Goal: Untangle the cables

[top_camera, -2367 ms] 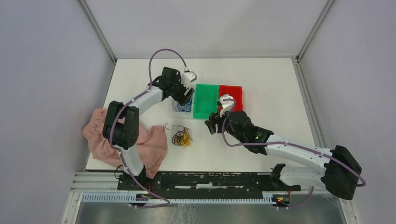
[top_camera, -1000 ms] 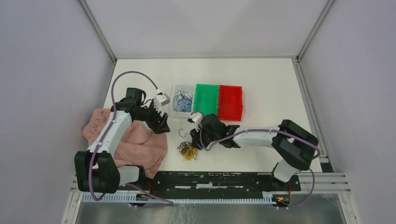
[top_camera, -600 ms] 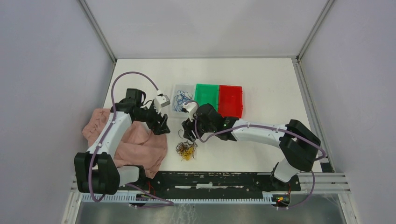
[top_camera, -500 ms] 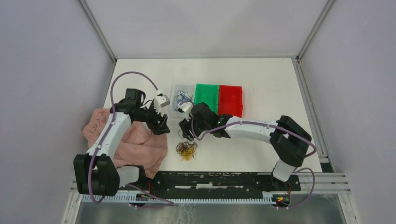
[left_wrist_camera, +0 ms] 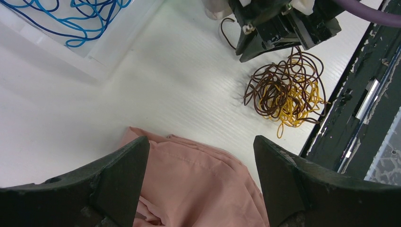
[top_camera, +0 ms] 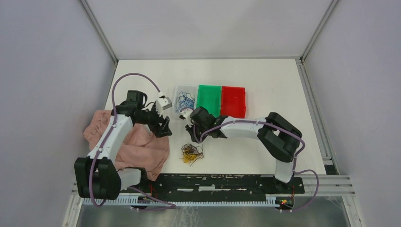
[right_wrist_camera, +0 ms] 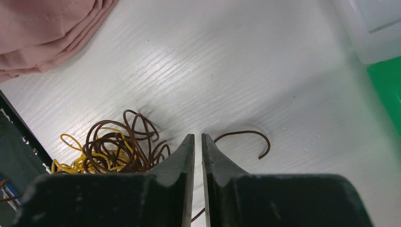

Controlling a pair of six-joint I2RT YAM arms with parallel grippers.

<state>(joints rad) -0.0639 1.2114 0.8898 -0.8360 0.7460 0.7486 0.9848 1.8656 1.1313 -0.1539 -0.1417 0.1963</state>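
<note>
We see blue cables [top_camera: 184, 101] in the clear bin [top_camera: 176, 113], beside the green bin [top_camera: 209, 101] and red bin [top_camera: 233, 101]. The brown-and-yellow tangle [top_camera: 191, 152] lies on the worktop [top_camera: 265, 80]. The right end effector [right_wrist_camera: 197, 138] is nearly closed beside a loose brown cable [right_wrist_camera: 246, 134]; the left end effector [left_wrist_camera: 199, 146] gapes wide, holding nothing.

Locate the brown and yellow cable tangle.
In the top view, the brown and yellow cable tangle lies on the table, just right of the pink cloth and in front of the right gripper.
</note>
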